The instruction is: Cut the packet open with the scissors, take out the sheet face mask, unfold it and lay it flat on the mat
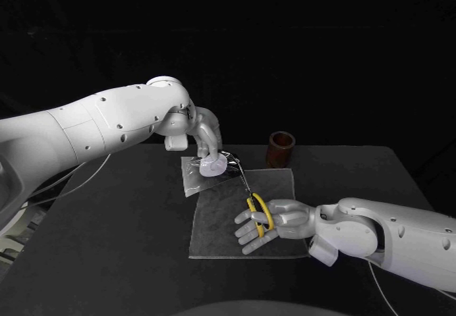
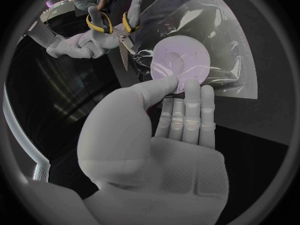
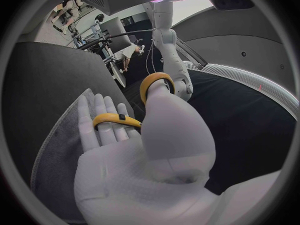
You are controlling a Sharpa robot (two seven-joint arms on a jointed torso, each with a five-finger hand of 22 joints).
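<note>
The left hand reaches down from the far left and pinches a clear plastic packet with a pale round disc inside it. In the left wrist view the thumb presses on the disc's front face, while the other fingers lie straight and close together behind the packet. The packet hangs over the far left corner of a grey rectangular fabric mat, which lies flat on the black table.

The right hand rests over the right side of the mat and holds a pair of yellow-handled scissors. Its thumb goes through one yellow loop and its fingers go through the other, lying nearly straight. The two loops stand well apart. The slim metal blades point away towards the far left, and their tips meet the right edge of the packet just beside the disc. Whether the plastic sits between the blades cannot be told.

A brown upright cylinder stands on the table just beyond the mat's far right corner.
</note>
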